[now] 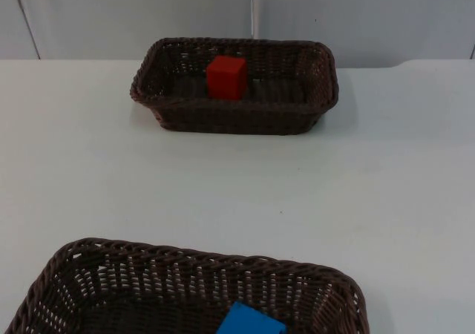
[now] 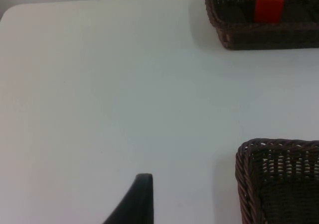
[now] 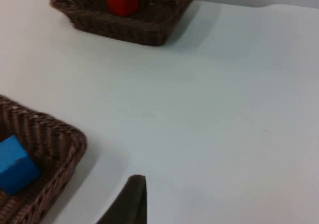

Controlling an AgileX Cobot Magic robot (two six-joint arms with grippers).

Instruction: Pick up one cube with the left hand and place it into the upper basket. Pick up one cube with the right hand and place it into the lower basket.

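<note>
Upper basket [image 1: 319, 89]: at the table's [image 1: 237, 193] far edge; holds the red cube [image 1: 226, 76]
Lower basket [image 1: 89, 263]: at the near edge; holds the blue cube [image 1: 250, 321]
Left gripper [image 2: 137, 201]: above bare table; finger state unclear
Right gripper [image 3: 129, 201]: just beside the lower basket; finger state unclear

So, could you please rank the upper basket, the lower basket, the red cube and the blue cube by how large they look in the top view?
1. lower basket, cut off by the picture's edge and nearest the camera
2. upper basket
3. red cube
4. blue cube, partly cut off, so unsure against the red
</note>
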